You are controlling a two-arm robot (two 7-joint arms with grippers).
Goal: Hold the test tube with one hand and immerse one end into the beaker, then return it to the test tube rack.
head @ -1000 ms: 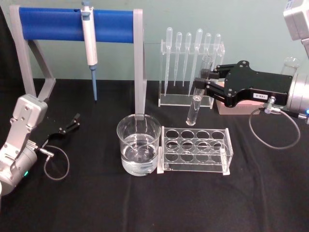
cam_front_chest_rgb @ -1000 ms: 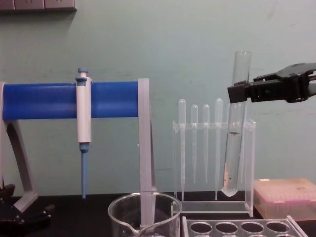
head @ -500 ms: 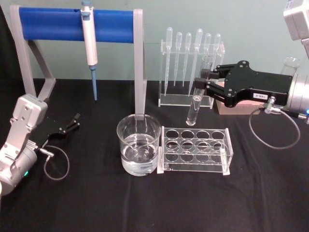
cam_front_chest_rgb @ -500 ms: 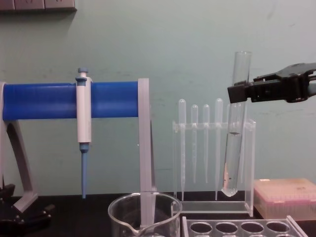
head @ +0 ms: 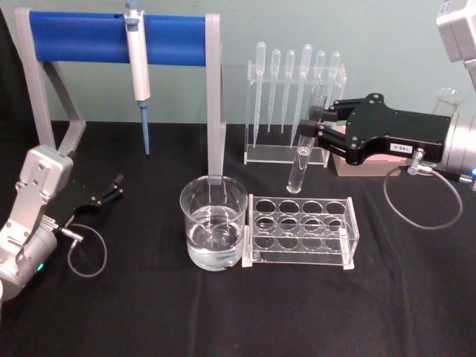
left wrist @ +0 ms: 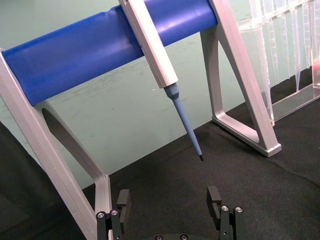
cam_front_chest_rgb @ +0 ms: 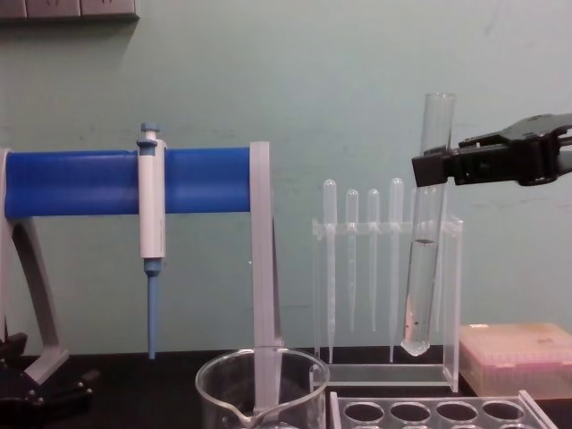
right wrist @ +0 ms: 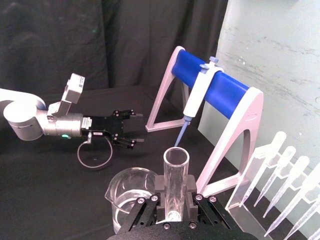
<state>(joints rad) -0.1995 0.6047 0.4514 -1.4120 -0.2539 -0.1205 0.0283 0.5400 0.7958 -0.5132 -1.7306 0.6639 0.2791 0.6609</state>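
While right pincer (head: 309, 126) holds test tube (head: 300, 162) aloft, left pincer (head: 114, 187) parked, spread

Beaker (head: 214, 223) near table centre, just beside the left end of the tube rack (head: 301, 230). Test tube (head: 296, 167) hangs above the rack's rear edge, slightly tilted, held in the right gripper (head: 311, 125). Pipette stand (head: 256, 152) behind it. Pipettor (head: 137, 67) hangs on the bar stand (head: 89, 37), rear left. Left gripper (head: 113, 187) low at far left.

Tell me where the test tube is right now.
In the head view the test tube hangs right of centre, clamped in the jaws of the right gripper, above and behind the tube rack, right of the beaker.
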